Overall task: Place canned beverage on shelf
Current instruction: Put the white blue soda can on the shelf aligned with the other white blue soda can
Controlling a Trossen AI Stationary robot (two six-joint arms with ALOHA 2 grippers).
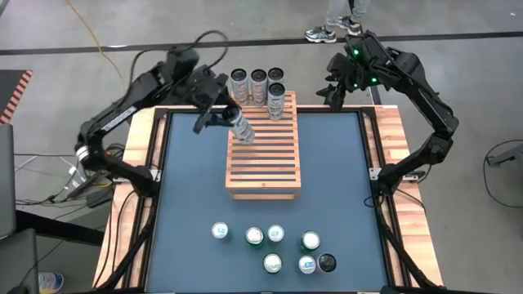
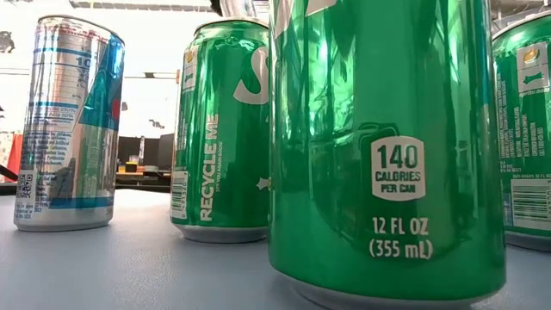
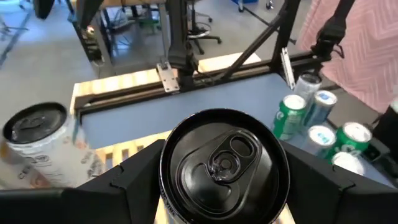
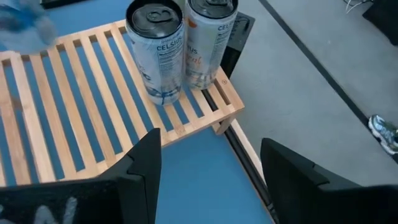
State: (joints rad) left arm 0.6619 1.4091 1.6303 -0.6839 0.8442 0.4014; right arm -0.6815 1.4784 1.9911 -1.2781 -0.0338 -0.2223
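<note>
Holding can: the left gripper (image 1: 232, 117) has its two fingers closed on either side of a slim silver can (image 1: 242, 128), which leans tilted in the overhead view; the left wrist view shows the can's black top (image 3: 224, 163) filling the space between the dark fingers (image 3: 134, 177).
Shelf: the slatted wooden shelf (image 1: 263, 163) lies directly beneath the held can, whose base hangs over the slats near the far left corner; contact with the slats cannot be judged.
Cans already on shelf: two silver cans stand upright at the far right corner, just beside the left gripper's load; in the right wrist view they stand at the shelf's edge (image 4: 155, 50).
Other cans on shelf: two more stand at the shelf's far edge, near the left gripper.
Waiting cans: a group of green and pale cans (image 1: 274, 245) stands on the blue table (image 1: 188, 204), well apart from both grippers at the near end; the low view shows them close up (image 2: 387, 146).
Right gripper: the right gripper (image 1: 334, 92) hovers beyond the table's far right corner with its fingers (image 4: 146, 168) spread and nothing between them.
Person: shoes (image 1: 320, 34) show on the floor past the right arm.
</note>
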